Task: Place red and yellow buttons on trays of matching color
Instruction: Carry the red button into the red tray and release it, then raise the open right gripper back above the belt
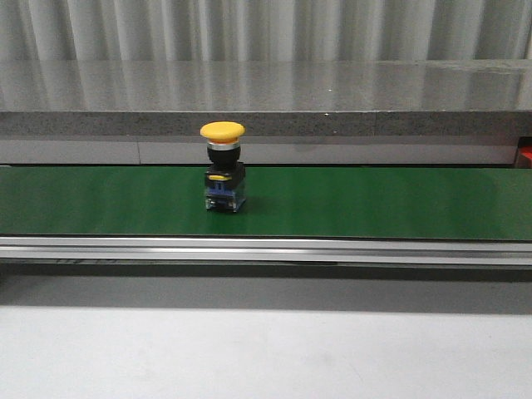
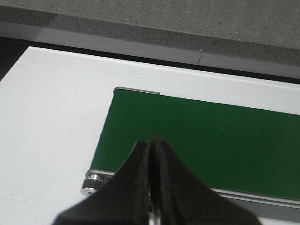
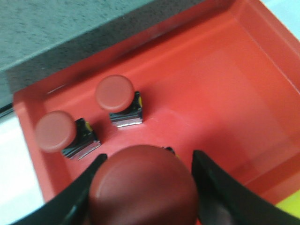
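A yellow button (image 1: 223, 131) on a black and blue body stands upright on the green belt (image 1: 374, 204), left of the middle in the front view. No gripper shows in that view. My right gripper (image 3: 147, 159) hangs over the red tray (image 3: 225, 89), closed, with a red button (image 3: 143, 187) between its fingers. Both fingers hold the button, one on either side. Two more red buttons (image 3: 115, 93) (image 3: 55, 131) stand in the tray. My left gripper (image 2: 151, 140) is shut on nothing above the end of the belt (image 2: 211, 140).
A grey stone ledge (image 1: 266, 104) runs behind the belt. A metal rail (image 1: 266, 249) borders the belt's near side, with white table (image 1: 266, 349) in front. A sliver of yellow (image 3: 289, 209) shows beside the red tray. The belt's end roller (image 2: 91, 180) lies beside the left fingers.
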`<state>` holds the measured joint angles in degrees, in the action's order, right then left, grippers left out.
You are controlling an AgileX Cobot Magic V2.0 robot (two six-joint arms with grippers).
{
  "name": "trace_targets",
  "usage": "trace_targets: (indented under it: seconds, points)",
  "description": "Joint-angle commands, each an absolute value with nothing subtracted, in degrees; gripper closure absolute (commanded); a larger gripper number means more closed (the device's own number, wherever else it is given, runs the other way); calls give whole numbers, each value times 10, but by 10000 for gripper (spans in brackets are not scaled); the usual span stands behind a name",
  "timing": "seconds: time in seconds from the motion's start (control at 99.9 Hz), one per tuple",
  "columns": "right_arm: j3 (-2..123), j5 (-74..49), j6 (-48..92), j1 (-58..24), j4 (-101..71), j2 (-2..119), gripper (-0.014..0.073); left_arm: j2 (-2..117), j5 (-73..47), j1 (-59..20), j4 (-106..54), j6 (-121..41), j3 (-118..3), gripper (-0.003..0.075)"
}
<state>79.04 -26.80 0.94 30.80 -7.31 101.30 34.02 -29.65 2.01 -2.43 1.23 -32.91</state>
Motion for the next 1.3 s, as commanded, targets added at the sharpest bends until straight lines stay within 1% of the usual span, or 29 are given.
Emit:
trace_targets:
  seconds: [0.0,0.21,0.371,0.731,0.801,0.871,0.941,0.991,1.062,1.092,1.162,1.292]
  points:
    - [840,-248,9,316,-74,1022,410,340,-254,21,-27,18,-345,741]
    - [924,-300,9,318,-74,1107,410,340,-254,21,-27,18,-345,741]
    - [963,-306,9,319,-74,1153,410,340,-254,21,-27,18,-345,741]
    - [985,-313,9,323,-74,1198,410,340,-254,21,-27,18,-345,741]
    - [985,-318,9,326,-74,1198,396,340,-254,21,-27,18,-345,741]
    - [985,-321,9,328,-74,1198,330,340,-254,21,-27,18,-345,741]
    - [985,-328,10,330,-74,1198,212,340,-254,21,-27,18,-345,741]
    - [985,-333,10,331,-74,1198,109,340,-254,21,-27,18,-345,741]
    - [985,-336,14,333,-74,1198,6,340,-254,21,-27,18,-345,741]
    - [985,-337,19,334,-74,1198,-22,340,-254,21,-27,18,-345,741]
    - [986,-338,20,334,-74,1197,-55,340,-254,21,-27,18,-345,741]
    - [989,-339,20,334,-74,1186,-53,340,-254,21,-27,18,-345,741]
